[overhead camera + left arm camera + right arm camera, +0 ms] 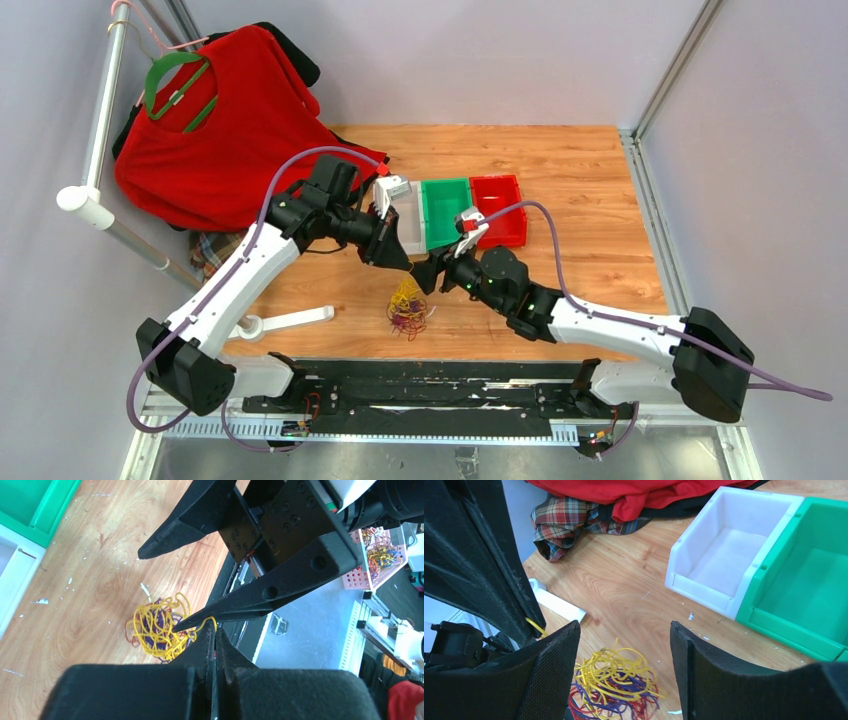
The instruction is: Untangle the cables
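We see the left tool (398, 262) and right tool (428, 274) close together just above the cables (407, 306) hanging from the left tool.

Cables (407, 305) hang above the table (600, 190), before the bins (445, 205); shirt (235, 130) far left.
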`<action>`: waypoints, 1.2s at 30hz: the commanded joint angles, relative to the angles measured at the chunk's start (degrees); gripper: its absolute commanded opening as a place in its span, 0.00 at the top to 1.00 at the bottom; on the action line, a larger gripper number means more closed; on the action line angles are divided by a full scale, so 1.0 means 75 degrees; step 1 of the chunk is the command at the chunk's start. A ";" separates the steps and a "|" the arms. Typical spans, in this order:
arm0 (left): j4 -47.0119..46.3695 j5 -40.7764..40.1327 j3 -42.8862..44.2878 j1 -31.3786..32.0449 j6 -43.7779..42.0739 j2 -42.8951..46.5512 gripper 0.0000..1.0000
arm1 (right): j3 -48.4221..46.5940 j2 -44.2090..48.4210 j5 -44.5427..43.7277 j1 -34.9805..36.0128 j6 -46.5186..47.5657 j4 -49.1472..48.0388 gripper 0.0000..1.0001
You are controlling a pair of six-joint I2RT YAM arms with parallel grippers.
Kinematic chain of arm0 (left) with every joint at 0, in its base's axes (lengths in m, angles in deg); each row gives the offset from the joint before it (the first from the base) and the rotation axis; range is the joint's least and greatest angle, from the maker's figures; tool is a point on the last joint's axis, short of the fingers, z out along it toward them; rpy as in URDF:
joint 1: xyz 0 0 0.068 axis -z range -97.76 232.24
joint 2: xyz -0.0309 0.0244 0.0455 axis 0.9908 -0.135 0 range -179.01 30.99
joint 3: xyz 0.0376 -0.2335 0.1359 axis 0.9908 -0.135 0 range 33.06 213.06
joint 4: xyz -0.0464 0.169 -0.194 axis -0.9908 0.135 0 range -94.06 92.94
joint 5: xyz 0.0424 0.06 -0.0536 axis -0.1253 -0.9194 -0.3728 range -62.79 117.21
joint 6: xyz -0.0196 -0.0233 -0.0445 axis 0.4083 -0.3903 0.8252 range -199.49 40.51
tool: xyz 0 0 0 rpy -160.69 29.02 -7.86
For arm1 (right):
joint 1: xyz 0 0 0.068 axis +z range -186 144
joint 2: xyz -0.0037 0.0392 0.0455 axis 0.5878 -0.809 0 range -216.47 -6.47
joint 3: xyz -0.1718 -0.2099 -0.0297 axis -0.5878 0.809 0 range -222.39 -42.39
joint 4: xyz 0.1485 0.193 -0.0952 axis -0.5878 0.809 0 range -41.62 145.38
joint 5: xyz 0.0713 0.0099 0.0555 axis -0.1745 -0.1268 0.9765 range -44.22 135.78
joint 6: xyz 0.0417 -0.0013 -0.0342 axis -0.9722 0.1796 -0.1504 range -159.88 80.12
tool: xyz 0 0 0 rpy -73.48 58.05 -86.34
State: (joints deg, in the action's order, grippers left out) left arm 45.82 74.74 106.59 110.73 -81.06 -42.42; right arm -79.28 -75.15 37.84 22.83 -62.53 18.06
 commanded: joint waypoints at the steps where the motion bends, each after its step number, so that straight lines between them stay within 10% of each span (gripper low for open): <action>1: 0.0130 0.0165 0.0292 0.0086 -0.0053 0.0234 0.99 | -0.0101 -0.0188 0.0324 -0.0086 -0.0227 -0.0315 0.34; 19: 0.0286 -0.0574 0.0629 0.0133 0.0072 0.0332 0.99 | 0.0925 0.1513 0.0486 -0.0237 -0.0350 -0.0109 0.28; 36: 0.0286 -0.1198 0.0711 0.0195 0.0525 0.0263 0.99 | -0.0241 0.0272 0.0984 -0.0232 -0.0183 -0.0560 0.32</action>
State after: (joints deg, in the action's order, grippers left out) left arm 48.21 65.51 110.18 111.65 -78.41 -41.22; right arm -78.27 -71.83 45.34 21.60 -64.74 16.07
